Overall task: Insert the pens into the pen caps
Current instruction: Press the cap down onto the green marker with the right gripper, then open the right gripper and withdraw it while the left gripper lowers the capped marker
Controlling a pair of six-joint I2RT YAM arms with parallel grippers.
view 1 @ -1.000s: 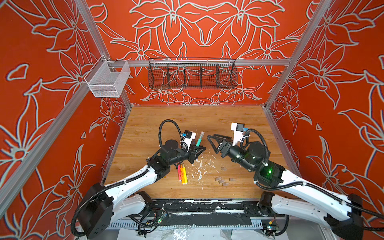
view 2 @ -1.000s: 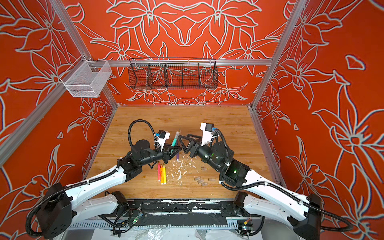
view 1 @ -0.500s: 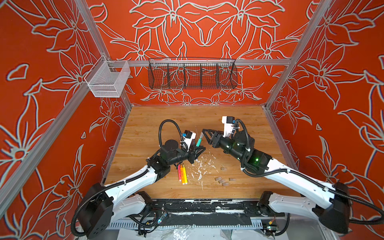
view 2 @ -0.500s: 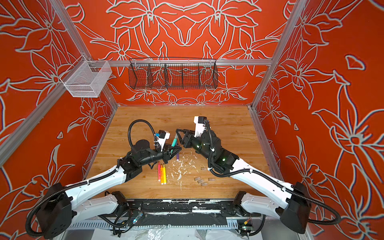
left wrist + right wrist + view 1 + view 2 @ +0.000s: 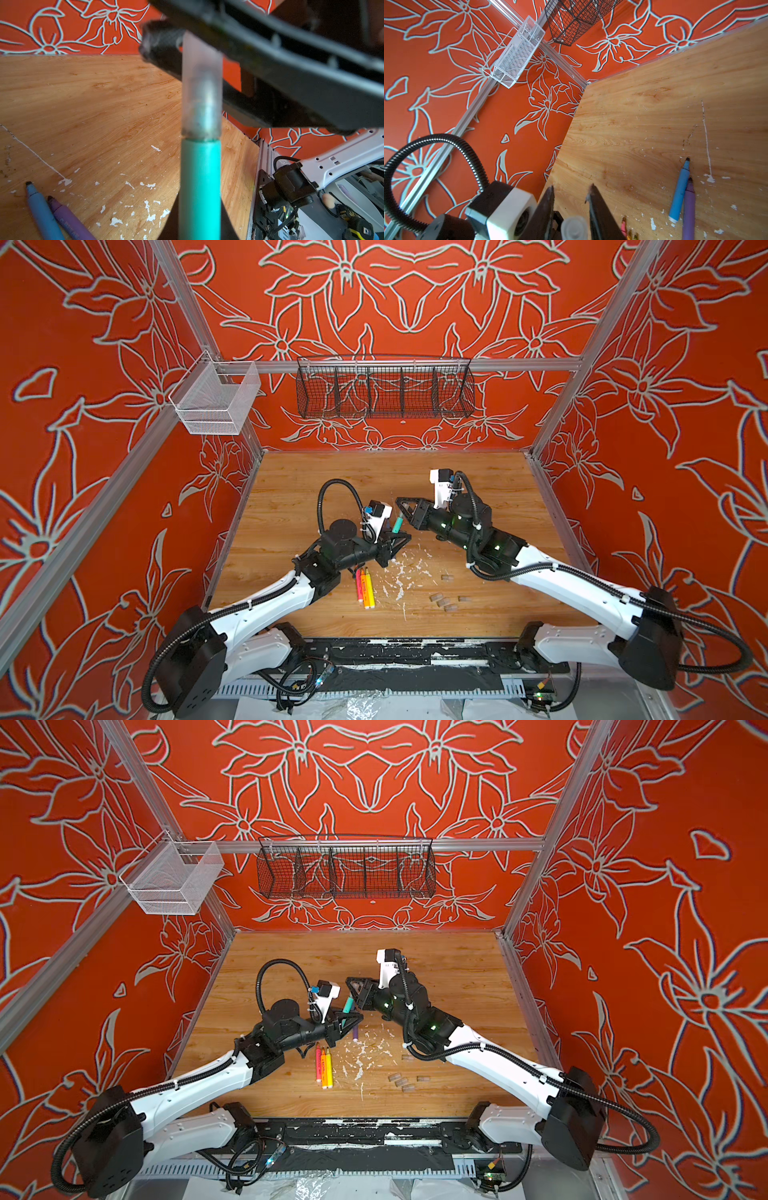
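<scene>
The wooden table point(image 5: 478, 481) carries everything, and I take the green pen point(image 5: 397, 526), raised above its middle, as my marker. The left gripper point(image 5: 400, 537) is clenched low on that pen's barrel. That leaves the tip end free and tilted toward the other arm, which I take to be the reason for the low hold.

The right gripper point(image 5: 403, 509) meets the pen from the far end, one jaw on each side of the translucent pen cap point(image 5: 201, 87). I cannot tell whether they pinch it. The cap already covers the tip down to the green barrel, so this pen looks close to finished.

On the table right under the green pen, the blue pen point(image 5: 680, 193) and purple pen point(image 5: 689, 209) lie touching. Nearer the robot than it, the pink pen point(image 5: 358, 585), orange pen point(image 5: 363, 589) and yellow pen point(image 5: 369, 591) lie side by side, uncapped. Five loose caps point(image 5: 449, 608) sit nearer the robot too, toward the right arm, handy for that gripper. White flecks point(image 5: 401, 572) litter the wood between the two groups.
</scene>
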